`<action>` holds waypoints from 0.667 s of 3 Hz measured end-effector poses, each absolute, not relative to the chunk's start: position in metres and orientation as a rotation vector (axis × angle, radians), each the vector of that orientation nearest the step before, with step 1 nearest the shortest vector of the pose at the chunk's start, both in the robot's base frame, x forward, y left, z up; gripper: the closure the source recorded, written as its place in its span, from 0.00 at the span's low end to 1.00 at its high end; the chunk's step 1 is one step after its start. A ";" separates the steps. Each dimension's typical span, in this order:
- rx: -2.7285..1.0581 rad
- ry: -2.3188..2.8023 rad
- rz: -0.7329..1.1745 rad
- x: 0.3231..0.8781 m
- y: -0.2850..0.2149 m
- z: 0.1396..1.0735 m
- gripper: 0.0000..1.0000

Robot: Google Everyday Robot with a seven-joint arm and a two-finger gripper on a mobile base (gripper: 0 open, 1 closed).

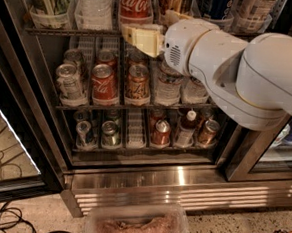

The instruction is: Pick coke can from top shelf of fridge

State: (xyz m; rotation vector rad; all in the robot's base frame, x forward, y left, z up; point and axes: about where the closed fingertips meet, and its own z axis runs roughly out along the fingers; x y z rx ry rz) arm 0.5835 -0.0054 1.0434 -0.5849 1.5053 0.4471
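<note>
arm [254, 71]: glossy white, big rounded shells, dark seams between segments | wrist housing [186, 46]: white drum, small slotted vent on its side | tool [141, 37]: pale cream-yellow, blocky, at top shelf [71, 31] front rail, just below coke can [136, 2]
</note>
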 end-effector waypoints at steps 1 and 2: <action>-0.593 1.465 0.457 0.593 0.008 1.056 0.24; -0.592 1.465 0.460 0.596 0.011 1.054 0.25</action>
